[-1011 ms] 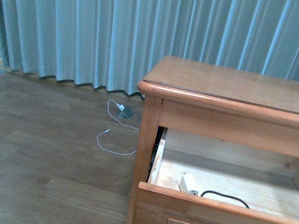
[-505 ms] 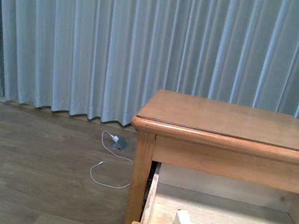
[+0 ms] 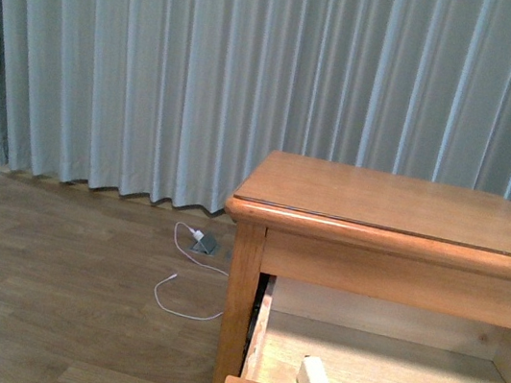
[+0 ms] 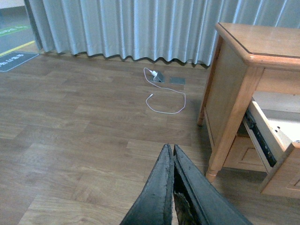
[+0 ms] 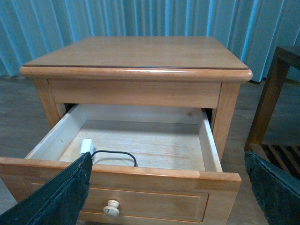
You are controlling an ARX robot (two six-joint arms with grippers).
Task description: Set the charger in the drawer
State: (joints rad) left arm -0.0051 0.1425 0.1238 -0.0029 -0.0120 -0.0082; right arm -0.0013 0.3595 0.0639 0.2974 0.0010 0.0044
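Left tool (image 4: 172,146): shut tight, its two dark fingers (image 4: 157,187) pressed together along their length; nothing between them; it hangs over the wood floor (image 4: 84,140), well apart from the cabinet (image 4: 243,70) and from the thin white cable (image 4: 164,101) lying near the curtain (image 4: 131,28)
Right tool (image 5: 167,159): spread wide, one finger at each lower corner of its wrist view; empty; touching nothing, in front of the drawer's front panel
Change: against a second ago the cabinet sits lower in the front view; the drawer's front panel and knob have dropped out of that view (the knob (image 5: 111,206) shows only from the right wrist); the charger lies where it lay
Drawer (image 5: 211,145): pulled well out; light wood inside
Contents: charger (image 5: 86,146) in the front left corner; white cube near the front wall; black cable looping rightward over the drawer bottom
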